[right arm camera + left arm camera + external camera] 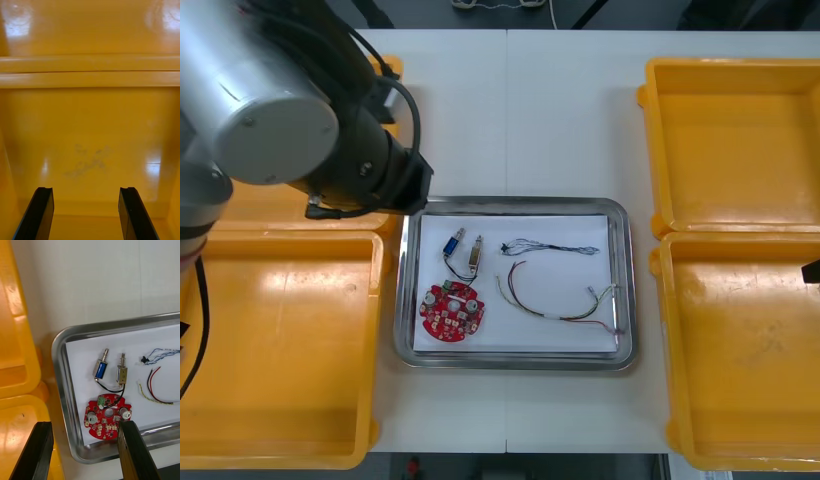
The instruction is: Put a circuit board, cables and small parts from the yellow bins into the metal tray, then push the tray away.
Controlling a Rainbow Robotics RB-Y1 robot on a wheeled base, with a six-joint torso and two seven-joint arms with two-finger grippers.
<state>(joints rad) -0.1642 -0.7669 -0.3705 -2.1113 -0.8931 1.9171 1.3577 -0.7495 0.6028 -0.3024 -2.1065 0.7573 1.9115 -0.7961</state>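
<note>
Metal tray (520, 204) sits between the yellow bins (735, 140), white inside. The round red circuit board (452, 312) lies flat in its near-left corner, with two small metal parts (464, 250) just beyond it, one blue and one gold, and black leads run down to the board. Twisted blue and white cable (550, 247) lies right of the parts, red and yellow cable (555, 300) curves loosely nearer the front rim, both flat on the white.
</note>
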